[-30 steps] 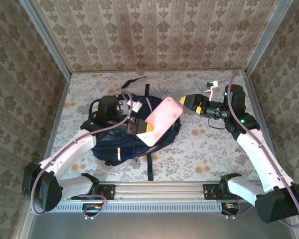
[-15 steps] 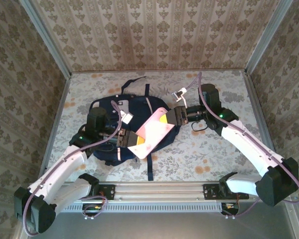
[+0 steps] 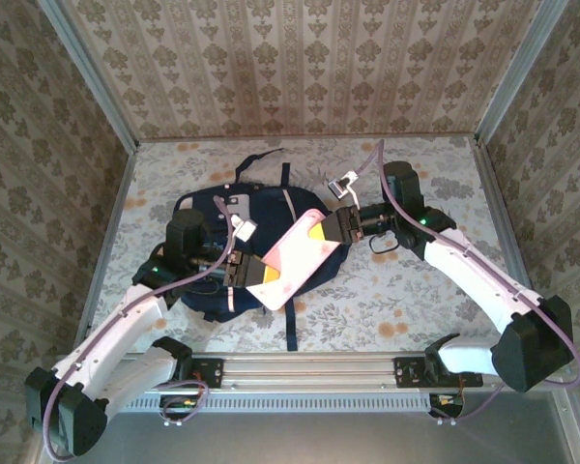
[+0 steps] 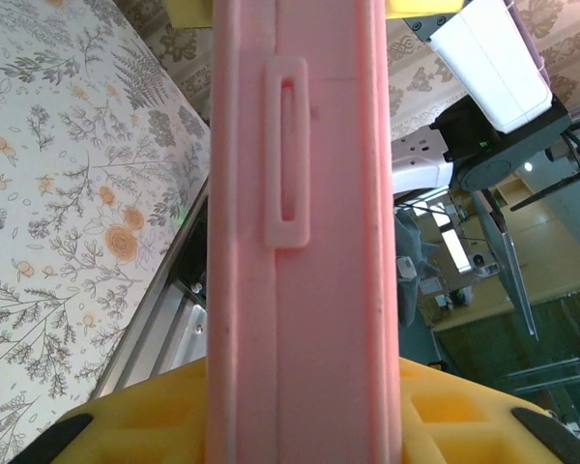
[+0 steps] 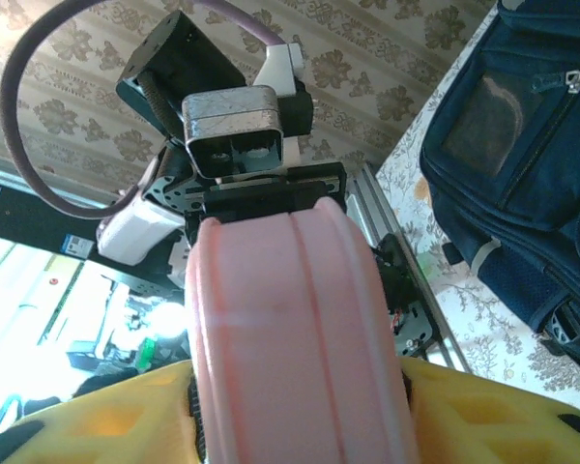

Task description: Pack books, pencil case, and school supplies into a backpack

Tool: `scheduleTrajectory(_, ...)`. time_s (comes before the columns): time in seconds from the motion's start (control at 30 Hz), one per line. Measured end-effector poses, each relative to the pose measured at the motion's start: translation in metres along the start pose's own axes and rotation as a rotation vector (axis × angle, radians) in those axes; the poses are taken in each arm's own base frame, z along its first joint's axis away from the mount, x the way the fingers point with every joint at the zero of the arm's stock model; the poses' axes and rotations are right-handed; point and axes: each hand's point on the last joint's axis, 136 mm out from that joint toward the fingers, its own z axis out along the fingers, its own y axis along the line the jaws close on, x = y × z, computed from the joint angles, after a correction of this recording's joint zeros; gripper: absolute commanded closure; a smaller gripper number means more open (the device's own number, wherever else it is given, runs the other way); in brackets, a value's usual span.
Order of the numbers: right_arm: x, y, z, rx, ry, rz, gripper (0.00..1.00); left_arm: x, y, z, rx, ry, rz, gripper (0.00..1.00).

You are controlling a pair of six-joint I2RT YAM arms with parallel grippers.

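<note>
Pink case (image 3: 292, 259) over backpack (image 3: 208, 295), long axis 7-to-1 o'clock. Left gripper (image 3: 246, 273) clamps the 7 end, right gripper (image 3: 323, 230) clamps the 1 end.

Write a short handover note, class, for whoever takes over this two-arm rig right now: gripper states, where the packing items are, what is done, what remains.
Left gripper: shut on the near end of the pink pencil case.
Right gripper: appears shut on its far end.
Pencil case: held slanted between both arms over the backpack, which lies on the table.
Done: case picked up; not yet inside.
Left: put it into the backpack. Whether books and other supplies are already packed cannot be told.
</note>
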Motion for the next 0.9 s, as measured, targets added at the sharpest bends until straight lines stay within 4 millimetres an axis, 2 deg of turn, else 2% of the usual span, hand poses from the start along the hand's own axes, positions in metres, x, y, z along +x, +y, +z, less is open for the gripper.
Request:
scheduleTrajectory(0.13,-0.004,0.000,-0.002,0.003,-0.014,0.002,0.69,-0.001,0.001,0.000,-0.009,-0.006,-0.011,0.38)
scheduleTrajectory(0.23,-0.014,-0.005,-0.011,0.016,-0.057,0.017,0.75,-0.003,0.004,-0.001,-0.033,-0.016,-0.014,0.31)
scheduleTrajectory(0.43,-0.038,-0.023,-0.039,0.091,-0.191,0.071,0.75,-0.013,0.022,-0.013,-0.114,-0.080,-0.066,0.21)
scheduleTrajectory(0.53,-0.048,-0.040,-0.056,0.166,-0.278,0.117,0.75,-0.027,0.040,-0.032,-0.209,-0.167,-0.111,0.19)
scheduleTrajectory(0.67,-0.051,-0.079,-0.094,0.311,-0.437,0.224,0.76,-0.043,0.060,-0.052,-0.343,-0.251,-0.159,0.22)
scheduleTrajectory(0.77,-0.043,-0.105,-0.122,0.428,-0.542,0.295,0.76,-0.054,0.076,-0.055,-0.421,-0.269,-0.190,0.27)
scheduleTrajectory(0.9,-0.030,-0.121,-0.149,0.560,-0.655,0.343,0.76,-0.064,0.108,-0.044,-0.548,-0.241,-0.262,0.31)
